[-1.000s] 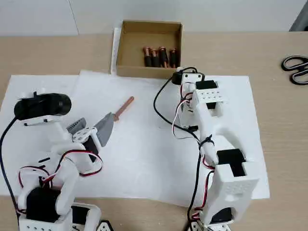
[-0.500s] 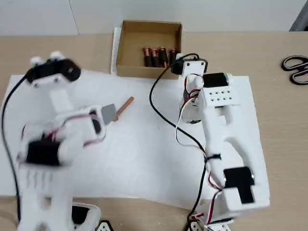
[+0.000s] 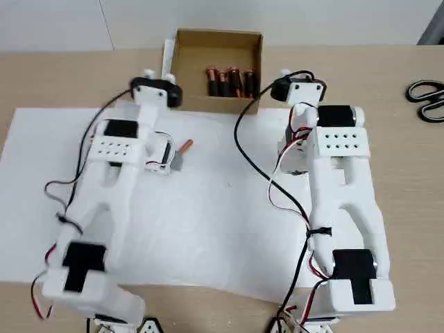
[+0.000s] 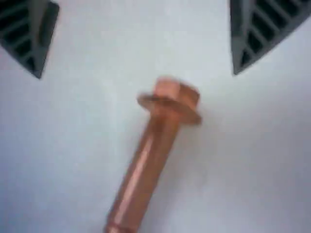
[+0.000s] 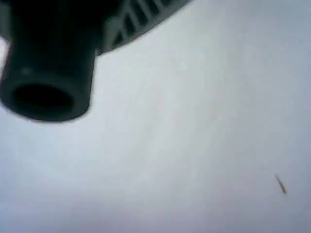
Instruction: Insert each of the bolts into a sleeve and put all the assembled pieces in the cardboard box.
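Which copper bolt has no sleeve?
The bolt alone on the white paper, below the open left gripper; the others lie sleeved in the cardboard box.

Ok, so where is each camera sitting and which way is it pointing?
High view: fixed above the table, looking down; shows left arm, right arm, cardboard box, bolt on white paper.
Left wrist view: on the left wrist, facing down at the bolt; left gripper open over it.
Right wrist view: on the right wrist, facing the paper; one grey finger and the held sleeve show.
Shared: high and left wrist views both show the bolt.
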Robot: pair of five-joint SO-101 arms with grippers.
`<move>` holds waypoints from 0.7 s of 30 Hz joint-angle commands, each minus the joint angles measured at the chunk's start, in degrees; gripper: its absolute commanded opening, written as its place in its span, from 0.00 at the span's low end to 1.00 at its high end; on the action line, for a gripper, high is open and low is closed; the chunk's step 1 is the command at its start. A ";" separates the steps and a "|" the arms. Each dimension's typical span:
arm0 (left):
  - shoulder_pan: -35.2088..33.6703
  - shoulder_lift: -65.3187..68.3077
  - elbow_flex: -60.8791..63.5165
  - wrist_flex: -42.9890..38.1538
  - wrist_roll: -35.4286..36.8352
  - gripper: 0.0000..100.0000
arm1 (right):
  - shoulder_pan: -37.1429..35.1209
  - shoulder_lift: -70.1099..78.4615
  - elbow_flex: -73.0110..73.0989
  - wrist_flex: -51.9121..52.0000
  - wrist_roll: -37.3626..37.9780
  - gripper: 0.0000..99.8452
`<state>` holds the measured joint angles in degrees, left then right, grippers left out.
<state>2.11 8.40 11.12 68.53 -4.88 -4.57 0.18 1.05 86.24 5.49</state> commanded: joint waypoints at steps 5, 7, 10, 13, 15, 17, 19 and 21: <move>-0.53 8.97 -7.60 -3.16 -1.67 0.22 | 0.31 -3.38 -2.64 0.48 0.62 0.00; -0.44 11.08 -8.66 -4.13 -1.67 0.19 | 0.22 -3.38 -2.64 0.48 0.62 0.00; -0.35 13.71 -9.10 -5.89 -1.67 0.13 | 0.04 -3.38 -2.64 0.48 0.53 0.00; -0.09 15.21 -9.10 -6.42 -1.67 0.09 | 0.04 -3.38 -2.64 0.48 0.53 0.00; -0.09 15.30 -9.10 -6.51 -1.67 0.07 | 0.04 -3.38 -2.64 0.48 0.53 0.00; 0.00 15.30 -9.10 -6.42 -1.67 0.04 | 0.04 -3.38 -2.64 0.48 0.53 0.00; 0.00 15.30 -9.19 -6.33 -1.67 0.00 | 0.04 -3.38 -2.64 0.48 0.53 0.00; 0.00 15.30 -9.27 -6.07 -1.67 0.01 | 0.13 -3.38 -2.64 0.48 0.53 0.00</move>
<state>2.64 23.60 3.47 63.69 -6.37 -4.84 0.18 1.05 86.24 5.49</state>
